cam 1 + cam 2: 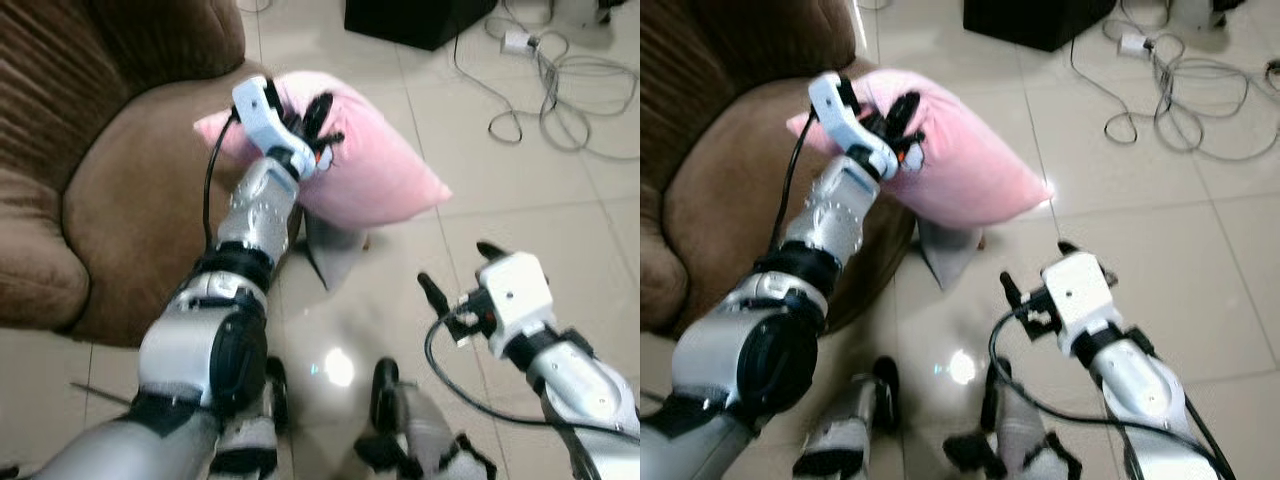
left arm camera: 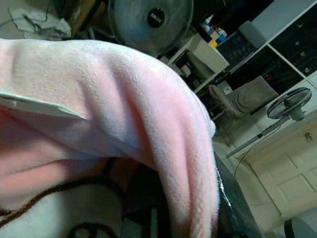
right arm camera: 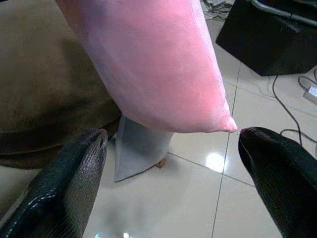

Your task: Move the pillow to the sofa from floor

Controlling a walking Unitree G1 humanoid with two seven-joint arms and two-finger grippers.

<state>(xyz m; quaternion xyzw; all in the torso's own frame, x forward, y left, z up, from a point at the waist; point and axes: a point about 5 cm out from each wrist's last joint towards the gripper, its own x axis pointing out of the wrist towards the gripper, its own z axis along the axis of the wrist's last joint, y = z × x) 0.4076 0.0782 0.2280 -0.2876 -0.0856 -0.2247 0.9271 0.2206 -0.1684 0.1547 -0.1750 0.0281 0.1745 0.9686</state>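
A pink pillow hangs in the air, partly over the front edge of the brown sofa seat and partly over the tiled floor. My left gripper is shut on the pillow near its upper left side, the black fingers pressed into the fabric. Up close in the left wrist view, the pink fabric bulges around the fingers. My right gripper hovers open over the floor, below and to the right of the pillow. Its two black fingers frame the pillow's lower corner without touching it.
A grey cloth-like piece lies on the floor at the sofa's foot, under the pillow. Tangled white cables and a black box sit on the tiles at the back right. My feet stand below.
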